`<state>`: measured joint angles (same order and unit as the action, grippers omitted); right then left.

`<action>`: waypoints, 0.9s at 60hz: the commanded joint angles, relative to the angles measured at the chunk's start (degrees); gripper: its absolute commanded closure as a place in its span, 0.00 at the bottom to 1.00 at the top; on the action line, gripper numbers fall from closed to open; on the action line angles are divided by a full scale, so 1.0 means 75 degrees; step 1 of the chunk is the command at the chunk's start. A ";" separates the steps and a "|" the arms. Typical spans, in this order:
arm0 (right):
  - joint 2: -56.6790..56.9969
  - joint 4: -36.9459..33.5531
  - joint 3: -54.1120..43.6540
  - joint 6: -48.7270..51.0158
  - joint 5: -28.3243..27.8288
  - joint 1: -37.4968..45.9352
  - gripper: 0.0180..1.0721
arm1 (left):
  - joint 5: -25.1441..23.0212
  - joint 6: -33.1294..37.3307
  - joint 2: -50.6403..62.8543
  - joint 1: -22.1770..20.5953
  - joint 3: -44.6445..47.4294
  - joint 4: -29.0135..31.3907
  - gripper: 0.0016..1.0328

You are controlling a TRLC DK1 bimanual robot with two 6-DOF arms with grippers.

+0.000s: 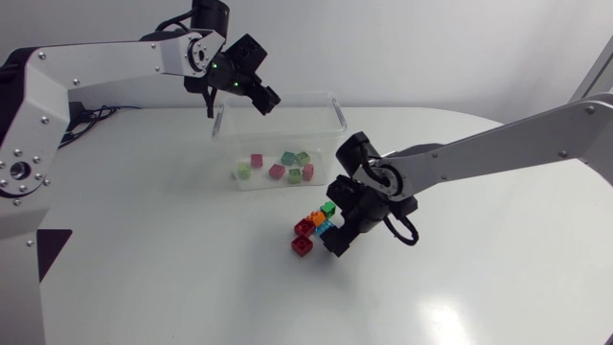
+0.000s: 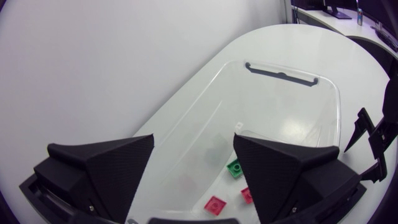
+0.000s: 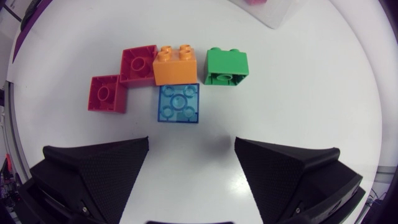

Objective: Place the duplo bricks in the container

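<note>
A clear plastic container (image 1: pixel 339 119) stands at the back of the table with several green and pink bricks (image 1: pixel 278 171) inside. My left gripper (image 1: pixel 263 99) hangs open over its back left corner, holding nothing. In the left wrist view the container (image 2: pixel 283 73) lies under the open gripper (image 2: pixel 193 180), with a green brick (image 2: pixel 235 167) and two red ones (image 2: pixel 215 204) on its floor. In front of the container lies a cluster: two red bricks (image 3: pixel 138 64), an orange (image 3: pixel 175 64), a green (image 3: pixel 226 67) and a blue brick (image 3: pixel 179 103). My right gripper (image 3: pixel 191 168) is open just short of the blue brick.
The brick cluster (image 1: pixel 314 228) lies about a hand's width in front of the container's front wall. My right arm crosses the table from the right edge. The white table (image 1: pixel 192 278) stretches bare to the left and front of the cluster.
</note>
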<state>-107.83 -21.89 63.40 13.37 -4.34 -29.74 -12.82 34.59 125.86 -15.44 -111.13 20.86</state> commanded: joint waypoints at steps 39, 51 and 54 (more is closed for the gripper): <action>-0.0939 -0.0093 0.0875 -0.0024 -0.0019 -0.0488 0.44 | 0.0069 -0.0182 -0.3668 -0.0074 0.2595 0.0464 0.06; -0.0623 0.0036 0.0606 -0.0141 -0.0031 -0.0523 0.73 | 0.0280 -0.0018 -0.4524 -0.0437 0.3778 0.0781 0.07; -0.0435 0.0094 0.0453 -0.0165 -0.0031 -0.0535 0.75 | 0.0373 0.0076 -0.4688 -0.0625 0.4189 0.0816 0.07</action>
<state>-112.81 -21.61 69.23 12.99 -4.51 -33.30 -10.96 34.52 93.17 -18.09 -84.84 25.78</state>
